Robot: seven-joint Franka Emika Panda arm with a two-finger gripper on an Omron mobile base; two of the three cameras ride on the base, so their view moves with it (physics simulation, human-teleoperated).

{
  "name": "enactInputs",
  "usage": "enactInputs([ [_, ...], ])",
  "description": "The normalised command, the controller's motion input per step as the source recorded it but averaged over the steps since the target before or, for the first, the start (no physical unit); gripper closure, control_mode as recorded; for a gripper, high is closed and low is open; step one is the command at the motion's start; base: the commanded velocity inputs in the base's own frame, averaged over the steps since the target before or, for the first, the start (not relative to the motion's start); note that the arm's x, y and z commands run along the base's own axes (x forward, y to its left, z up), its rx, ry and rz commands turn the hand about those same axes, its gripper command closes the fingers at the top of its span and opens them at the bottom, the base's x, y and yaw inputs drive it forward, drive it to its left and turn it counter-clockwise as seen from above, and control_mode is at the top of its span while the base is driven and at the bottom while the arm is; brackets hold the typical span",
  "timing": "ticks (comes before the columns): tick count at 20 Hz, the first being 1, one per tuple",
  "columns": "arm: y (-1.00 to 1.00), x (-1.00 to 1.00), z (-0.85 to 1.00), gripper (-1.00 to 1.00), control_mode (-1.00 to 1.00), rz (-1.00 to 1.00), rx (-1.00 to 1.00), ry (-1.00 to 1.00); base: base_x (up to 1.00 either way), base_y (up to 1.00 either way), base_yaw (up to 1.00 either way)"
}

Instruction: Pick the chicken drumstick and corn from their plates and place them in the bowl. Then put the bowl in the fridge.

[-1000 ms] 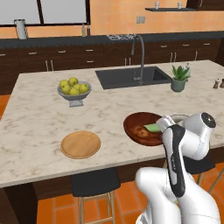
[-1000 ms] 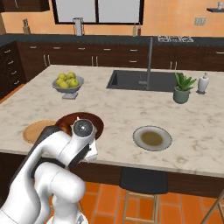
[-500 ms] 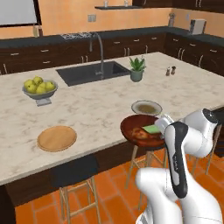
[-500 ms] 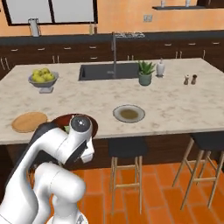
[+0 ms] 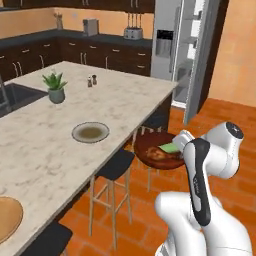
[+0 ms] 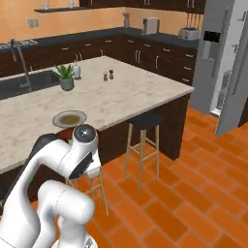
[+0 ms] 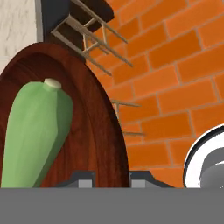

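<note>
The dark reddish-brown bowl (image 5: 152,145) hangs in the air beside the island, over the brick floor, with my gripper (image 7: 112,178) shut on its rim. Inside it lie the green-husked corn (image 5: 170,148) and the brown chicken drumstick (image 5: 156,154). In the hand view the corn (image 7: 37,131) rests against the bowl's (image 7: 94,135) inner wall. On the island stand the grey plate (image 5: 90,132) with its olive centre and, at the near left edge, the tan wooden plate (image 5: 6,219). The grey fridge (image 5: 170,45) stands ahead with one door (image 5: 199,65) swung open, white shelves showing.
Bar stools (image 5: 114,172) line the island's near side, one right under the bowl. A potted plant (image 5: 56,88) and salt and pepper shakers (image 5: 91,81) stand on the counter (image 5: 45,150). Orange brick floor (image 6: 193,164) stretches to the fridge (image 6: 213,58).
Both base views have swung from the island toward the fridge, so the base has moved. The bowl stays in my shut gripper and has left the counter.
</note>
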Motion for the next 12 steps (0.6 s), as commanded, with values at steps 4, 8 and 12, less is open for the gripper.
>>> enactInputs([
  [4,0.00,0.00,0.00,1.00,1.00,0.00,0.00,0.00,0.00,0.19,-0.96],
  [8,0.00,0.00,0.00,1.00,1.00,0.00,0.00,0.00,0.87,-0.40,-0.38],
  [12,0.00,0.00,0.00,1.00,1.00,0.00,0.00,0.00,1.00,-0.87,0.10],
])
